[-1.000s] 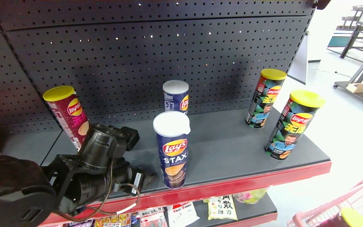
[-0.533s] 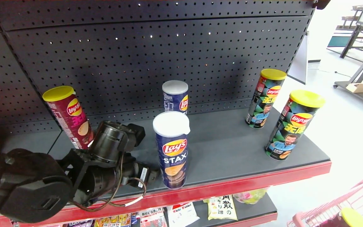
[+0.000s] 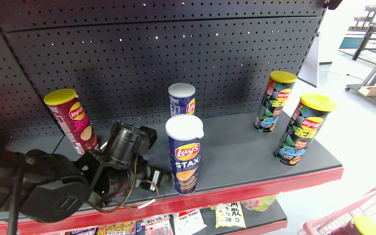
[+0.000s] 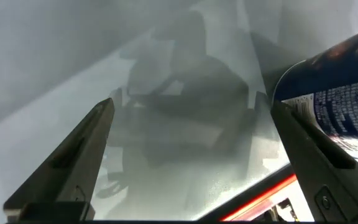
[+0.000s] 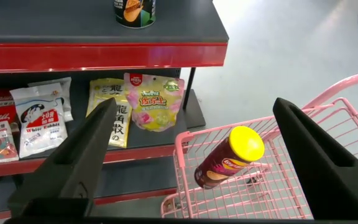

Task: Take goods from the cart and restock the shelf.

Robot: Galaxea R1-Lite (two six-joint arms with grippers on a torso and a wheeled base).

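From the head view, the shelf [image 3: 240,153] already carries a dark red can [image 3: 70,119] at the far left, a rear blue can [image 3: 181,99] by the back panel, a front blue can [image 3: 184,156] near the red edge and two green cans [image 3: 302,130] on the right. Your left arm [image 3: 119,163] lies low on the shelf just left of the front blue can. The pink cart [image 3: 306,226] sits at the lower right, with the can in the cart [image 3: 366,225] showing its yellow lid.

In the left wrist view, the left gripper [image 4: 192,106] stands spread wide and holds nothing. The front blue can is right at one finger, though you cannot tell if it touches.

In the right wrist view, the right gripper [image 5: 194,106] is also spread wide and empty, above the cart. The can in the cart lies tilted, lid uppermost.

Expect a light, stiff cardboard tube with a glossy, slippery wrap. It will likely roll if nudged and dent if squeezed hard. Take it across the middle of the body, below the plastic lid, which may pop off.
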